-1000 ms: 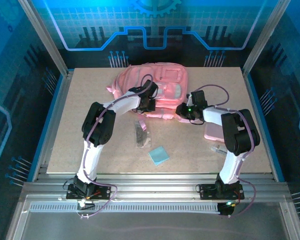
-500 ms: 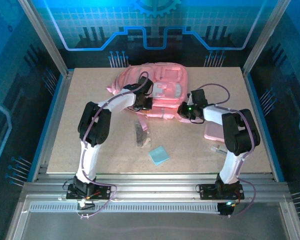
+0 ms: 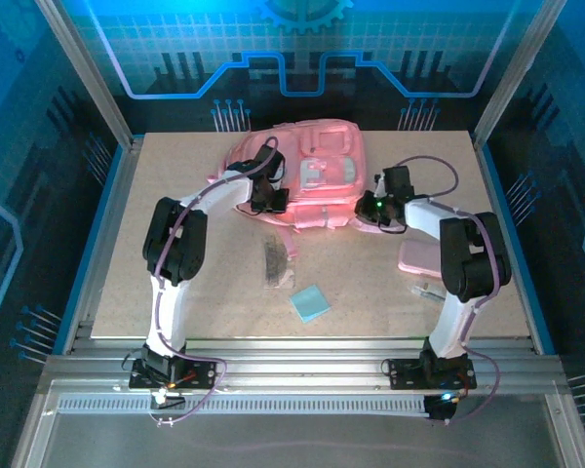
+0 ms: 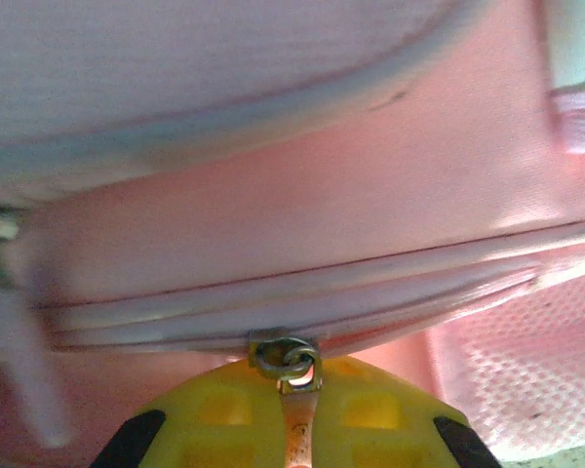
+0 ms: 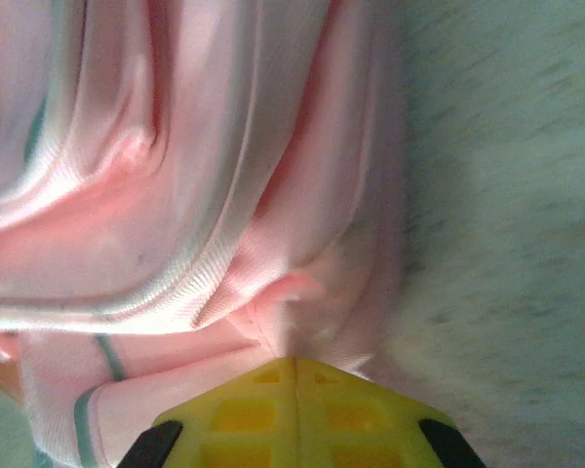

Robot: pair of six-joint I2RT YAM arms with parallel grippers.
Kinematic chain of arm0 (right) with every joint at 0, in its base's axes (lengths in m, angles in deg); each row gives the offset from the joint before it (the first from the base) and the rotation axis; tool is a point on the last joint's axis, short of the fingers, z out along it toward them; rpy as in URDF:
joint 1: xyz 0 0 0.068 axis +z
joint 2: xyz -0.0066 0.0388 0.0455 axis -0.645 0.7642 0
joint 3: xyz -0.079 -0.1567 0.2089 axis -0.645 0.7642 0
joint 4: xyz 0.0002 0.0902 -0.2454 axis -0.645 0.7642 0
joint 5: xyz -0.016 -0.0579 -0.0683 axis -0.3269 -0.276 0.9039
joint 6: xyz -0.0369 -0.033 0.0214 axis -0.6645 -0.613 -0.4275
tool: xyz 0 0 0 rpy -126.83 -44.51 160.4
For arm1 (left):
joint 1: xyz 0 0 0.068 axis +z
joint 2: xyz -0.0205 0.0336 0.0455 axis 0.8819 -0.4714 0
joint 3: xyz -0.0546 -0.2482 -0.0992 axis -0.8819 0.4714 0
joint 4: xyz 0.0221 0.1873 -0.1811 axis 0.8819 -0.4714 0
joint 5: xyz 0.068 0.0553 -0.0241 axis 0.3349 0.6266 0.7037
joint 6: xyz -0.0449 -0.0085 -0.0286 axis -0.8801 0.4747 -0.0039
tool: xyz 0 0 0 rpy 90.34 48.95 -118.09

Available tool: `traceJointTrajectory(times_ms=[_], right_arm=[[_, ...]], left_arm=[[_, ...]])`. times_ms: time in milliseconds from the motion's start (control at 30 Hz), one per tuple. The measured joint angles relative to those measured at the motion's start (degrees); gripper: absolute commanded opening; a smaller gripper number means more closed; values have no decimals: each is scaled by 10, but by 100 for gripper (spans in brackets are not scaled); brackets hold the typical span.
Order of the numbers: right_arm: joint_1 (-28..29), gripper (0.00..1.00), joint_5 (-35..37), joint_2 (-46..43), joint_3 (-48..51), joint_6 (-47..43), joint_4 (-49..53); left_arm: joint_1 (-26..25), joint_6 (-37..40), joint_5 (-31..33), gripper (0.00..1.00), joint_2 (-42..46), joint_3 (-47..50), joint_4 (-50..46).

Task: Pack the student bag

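Two grippers hold the student bag at the far middle of the table.
On the bag's left side, the left gripper pinches the little metal zipper pull. It has slid a little to the left, so the zipper is probably opening. On the bag's right edge, the right gripper has just snapped shut on a fold of pink cloth, I think to keep the bag steady. The blue square and pink case lie in front of the bag, not packed yet.
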Motion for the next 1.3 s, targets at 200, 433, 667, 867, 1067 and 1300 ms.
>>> traceJointTrajectory(times_ms=[200,433,667,867,1067,1300], right_arm=[[-57,0,44,0,-13,-13,19],[-31,12,41,0,-25,-24,28],[-31,29,18,-21,-20,-26,29],[-16,33,-33,-20,-19,-25,0],[28,34,-61,34,-37,-16,-17],[44,0,-57,98,-90,1,5]], left_arm=[[43,13,11,0,6,18,-22],[49,8,-1,68,10,30,-24],[45,-2,-10,69,26,50,-21],[48,-4,-2,38,29,57,-7],[50,14,10,29,30,59,4],[52,30,47,70,53,70,7]])
